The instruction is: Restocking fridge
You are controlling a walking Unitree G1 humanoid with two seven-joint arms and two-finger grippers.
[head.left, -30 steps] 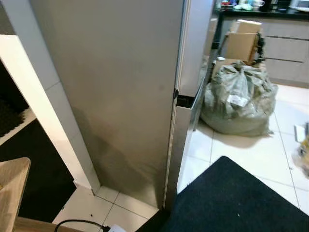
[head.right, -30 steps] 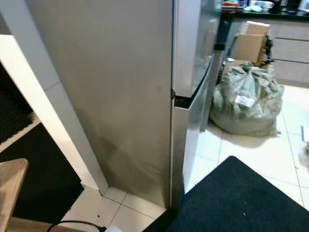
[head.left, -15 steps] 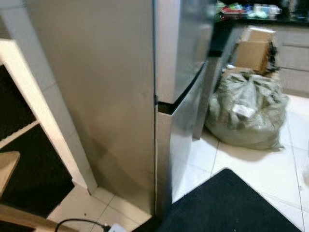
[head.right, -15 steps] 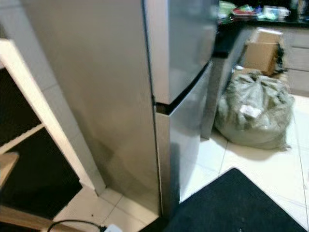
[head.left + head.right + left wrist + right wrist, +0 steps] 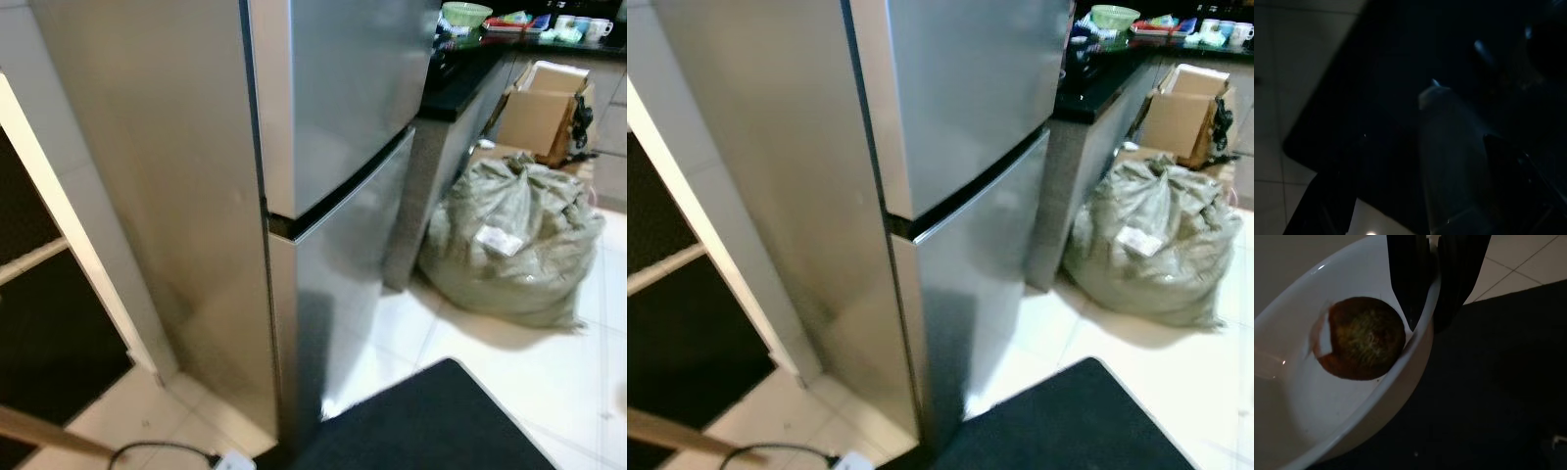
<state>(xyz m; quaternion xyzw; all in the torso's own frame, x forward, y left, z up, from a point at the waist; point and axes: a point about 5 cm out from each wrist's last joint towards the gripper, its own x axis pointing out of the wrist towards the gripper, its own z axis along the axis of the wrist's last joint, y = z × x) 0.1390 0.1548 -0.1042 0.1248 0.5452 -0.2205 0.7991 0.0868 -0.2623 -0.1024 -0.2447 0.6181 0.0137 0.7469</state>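
1. The right gripper [image 5: 1422,308] is clamped on the rim of a white bowl [image 5: 1337,401]: one of its black fingers [image 5: 1406,279] lies inside the rim and the other outside, closed down to the thickness of the wall.
2. Inside the bowl, just beside the inner finger, rests a round brown fruit [image 5: 1360,338] with a rough, fuzzy skin and a greenish-yellow patch on top; a small pale patch shows on one side of it.
3. The bowl is smooth and glossy, with a curved wall; it hangs above a black mat [image 5: 1488,396] and pale floor tiles.
4. The left wrist view is very dark. A pale rounded cylinder, seemingly a bottle [image 5: 1449,156], lies along the left gripper; whether its fingers are open or closed cannot be told.
5. The fridge [image 5: 333,127] stands ahead, tall and box-shaped in brushed silver metal, both doors closed, with a dark seam between the upper and lower door.
6. To its right runs a dark-topped bench [image 5: 1107,73] carrying a green basket and cups.
7. On the tiled floor beside the bench sits a bulging grey-green woven sack [image 5: 514,240], and behind it an open cardboard box [image 5: 544,113].
8. The dark mat [image 5: 431,421] has a fine, flat pile and lies before the fridge.
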